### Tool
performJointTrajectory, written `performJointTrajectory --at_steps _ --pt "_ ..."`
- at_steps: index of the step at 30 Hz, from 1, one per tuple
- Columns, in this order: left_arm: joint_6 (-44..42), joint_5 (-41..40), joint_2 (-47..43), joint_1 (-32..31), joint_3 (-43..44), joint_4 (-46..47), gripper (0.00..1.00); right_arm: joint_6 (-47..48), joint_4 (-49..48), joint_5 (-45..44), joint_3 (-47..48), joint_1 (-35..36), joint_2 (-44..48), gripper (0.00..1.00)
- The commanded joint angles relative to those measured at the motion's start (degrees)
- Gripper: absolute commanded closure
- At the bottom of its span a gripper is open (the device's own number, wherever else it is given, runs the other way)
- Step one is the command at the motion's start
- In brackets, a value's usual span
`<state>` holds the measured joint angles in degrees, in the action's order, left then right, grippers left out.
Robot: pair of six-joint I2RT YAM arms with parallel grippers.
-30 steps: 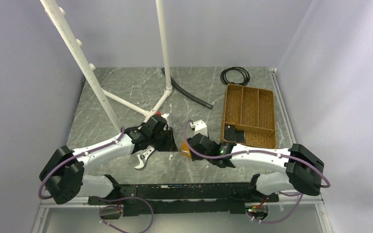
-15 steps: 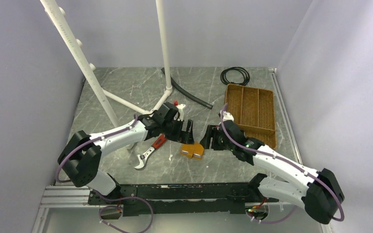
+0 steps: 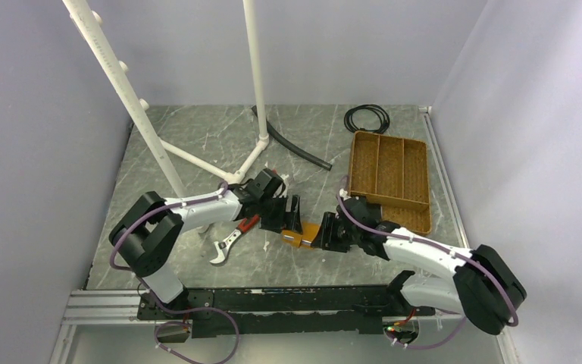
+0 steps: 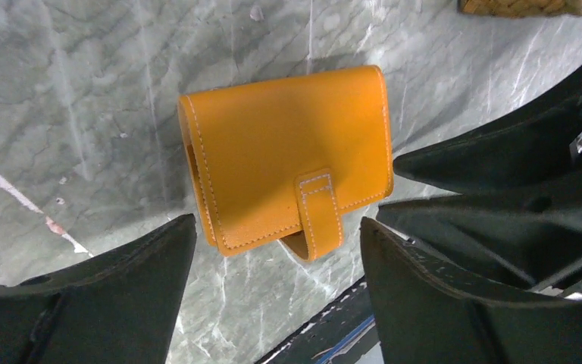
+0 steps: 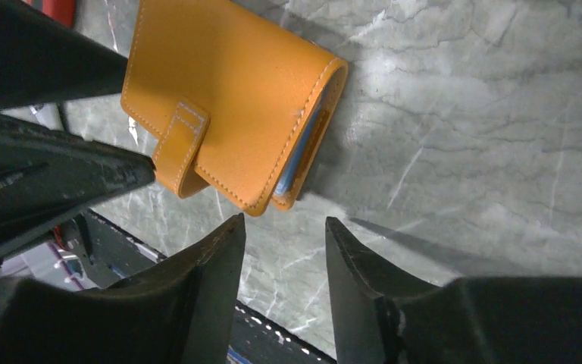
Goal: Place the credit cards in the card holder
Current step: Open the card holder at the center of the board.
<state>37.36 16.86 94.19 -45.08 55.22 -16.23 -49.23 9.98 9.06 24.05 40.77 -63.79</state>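
**Ann:** Both 2 grippers are sitting closer to the card holder (image 3: 301, 237) than half a second back. It is lying shut on the table (image 3: 197, 152) between them.

**Ben:** Gripping anything?

**Ann:** No. The left gripper (image 4: 276, 226) is gaping wide and the right gripper (image 5: 284, 221) is standing partly open, both empty.

**Ben:** Which is nearer?

**Ann:** The left. The holder's long side is running across its jaws, with the strap tab (image 4: 318, 208) pointing toward it.

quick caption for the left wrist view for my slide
Closed orange card holder lying flat on the grey marbled table, strap wrapped over its edge, just ahead of the open left gripper.
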Motion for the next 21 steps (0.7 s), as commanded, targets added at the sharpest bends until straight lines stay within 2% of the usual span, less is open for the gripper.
performJointTrajectory --at_steps 1,9,10,12,14,17,21 --pt "4.87 5.09 -0.49 -0.18 -2.85 9.23 0.20 0.46 -7.31 3.09 1.91 -0.44 -2.66 0.57" --pt "9.57 6.80 -4.75 -0.07 -6.20 15.75 0.49 2.25 -13.87 7.23 0.73 -0.43 -5.58 0.72" --pt "9.72 5.76 -5.45 -0.09 -6.29 15.70 0.55 3.05 -13.77 7.61 0.58 -0.36 -5.92 0.72" --pt "10.25 3.76 -6.10 0.23 -5.93 14.30 0.74 5.69 -10.74 5.50 1.29 -0.19 -5.27 0.72" --pt "10.72 3.94 -5.57 1.57 -4.82 11.94 0.85 9.49 -4.50 1.37 3.02 0.12 -3.45 0.67" --pt "12.17 8.78 -3.40 5.14 -3.08 8.73 1.00 16.12 4.87 -7.12 7.22 3.42 -0.85 0.52" --pt "12.91 13.15 -2.25 7.23 -1.48 6.94 1.00 22.60 10.55 -20.45 14.16 12.03 -1.72 0.36"
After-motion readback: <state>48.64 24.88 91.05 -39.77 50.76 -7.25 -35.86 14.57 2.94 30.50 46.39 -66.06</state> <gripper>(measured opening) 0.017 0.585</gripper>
